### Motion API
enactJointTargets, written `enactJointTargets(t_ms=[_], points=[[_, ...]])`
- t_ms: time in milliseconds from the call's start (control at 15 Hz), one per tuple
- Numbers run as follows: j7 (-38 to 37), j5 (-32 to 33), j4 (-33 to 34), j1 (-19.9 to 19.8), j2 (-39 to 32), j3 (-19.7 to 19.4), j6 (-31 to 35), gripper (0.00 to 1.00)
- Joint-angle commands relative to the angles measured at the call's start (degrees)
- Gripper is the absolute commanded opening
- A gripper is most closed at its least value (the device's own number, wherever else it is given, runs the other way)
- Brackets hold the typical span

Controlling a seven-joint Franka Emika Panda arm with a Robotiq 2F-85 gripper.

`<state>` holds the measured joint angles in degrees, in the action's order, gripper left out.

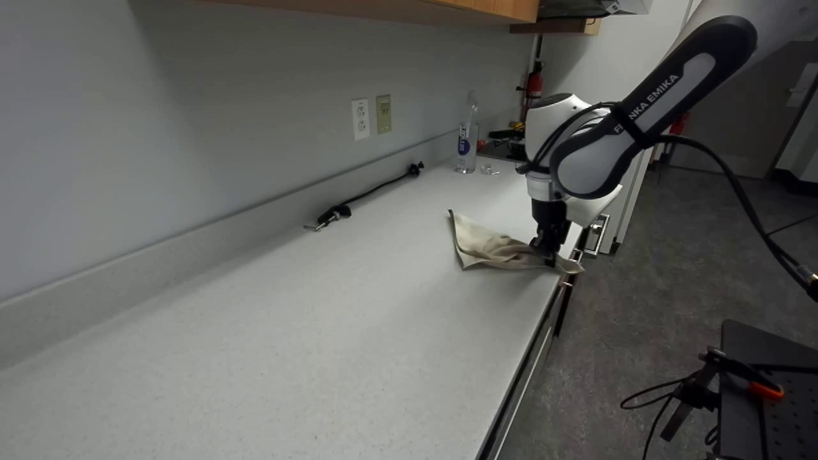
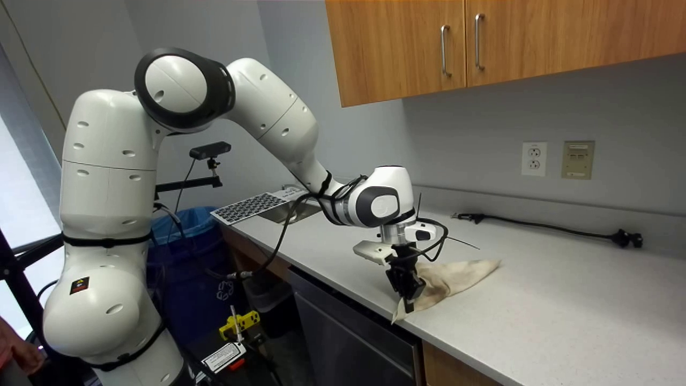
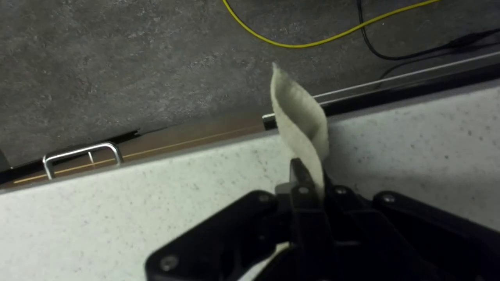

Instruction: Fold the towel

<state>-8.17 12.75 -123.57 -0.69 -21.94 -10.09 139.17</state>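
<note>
long pale counter, arm bent down over it. towel rumpled on counter by front edge. gripper low there, fingers closed, towel pinched between. small towel tip pokes beyond fingers, past edge. likely step: grasping end for fold. next calls for low lift, carry inward over rest, release.

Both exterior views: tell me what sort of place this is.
Likely a kitchenette-style work area, perhaps in a lab or office: wooden wall cabinets hang above a long pale counter, and what looks like a metal sink is set into it.
</note>
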Motion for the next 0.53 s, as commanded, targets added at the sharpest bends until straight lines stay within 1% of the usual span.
enactJointTargets(t_ms=[0, 200, 467], points=[[-1.17, 3.83, -4.82, 0.15, 4.27, -1.4, -3.29, 0.01], [-2.14, 8.08, -6.22, 0.46, 6.23, -2.36, -6.87, 0.01], [-1.69, 10.5, -5.49, -0.08, 9.65, -1.4, -9.21, 0.01]])
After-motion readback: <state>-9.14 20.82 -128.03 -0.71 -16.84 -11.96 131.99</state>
